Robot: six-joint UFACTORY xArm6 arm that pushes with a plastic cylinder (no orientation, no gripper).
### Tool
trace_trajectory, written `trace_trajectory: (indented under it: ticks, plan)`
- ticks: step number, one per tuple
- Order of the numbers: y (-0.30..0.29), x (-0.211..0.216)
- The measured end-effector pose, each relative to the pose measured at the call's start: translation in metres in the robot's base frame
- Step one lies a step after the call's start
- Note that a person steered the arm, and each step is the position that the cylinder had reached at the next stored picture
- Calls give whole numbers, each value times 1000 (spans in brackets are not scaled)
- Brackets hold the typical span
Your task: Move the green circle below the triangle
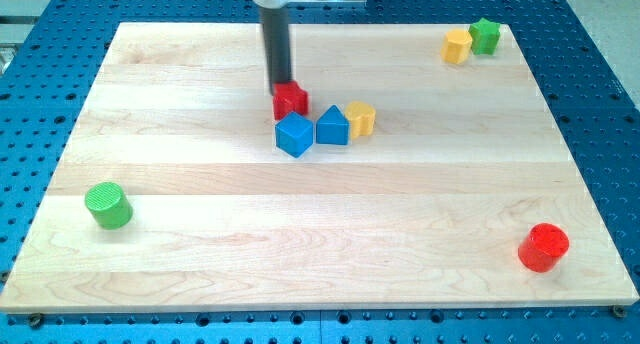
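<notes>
The green circle (pixel 108 205) is a short green cylinder near the board's left edge, low in the view. The blue triangle (pixel 332 127) sits near the board's centre, toward the view's top, between a blue cube (pixel 294 134) on its left and a yellow block (pixel 361 118) on its right. My tip (pixel 279 90) rests on the board at the upper left of a small red block (pixel 291 101), touching or nearly touching it. The tip is just up and left of the triangle and far up and right of the green circle.
A yellow block (pixel 458 46) and a green star-like block (pixel 485 35) sit together at the board's top right corner. A red circle (pixel 544 247) stands near the bottom right. The wooden board (pixel 320 274) lies on a blue perforated table.
</notes>
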State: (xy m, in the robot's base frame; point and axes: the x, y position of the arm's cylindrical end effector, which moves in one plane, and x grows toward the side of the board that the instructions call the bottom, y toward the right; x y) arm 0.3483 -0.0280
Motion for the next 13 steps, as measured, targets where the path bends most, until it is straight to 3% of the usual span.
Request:
trace_trajectory:
  ticks: [1, 2, 3, 4, 5, 6, 7, 9, 10, 11, 13]
  plan:
    - [-4, 20]
    - [-81, 22]
    - [-175, 86]
    - [-234, 118]
    - [-233, 174]
    - [-213, 183]
    - [-144, 182]
    - [-106, 178]
    - [-43, 167]
    - [-67, 197]
    - [-12, 168]
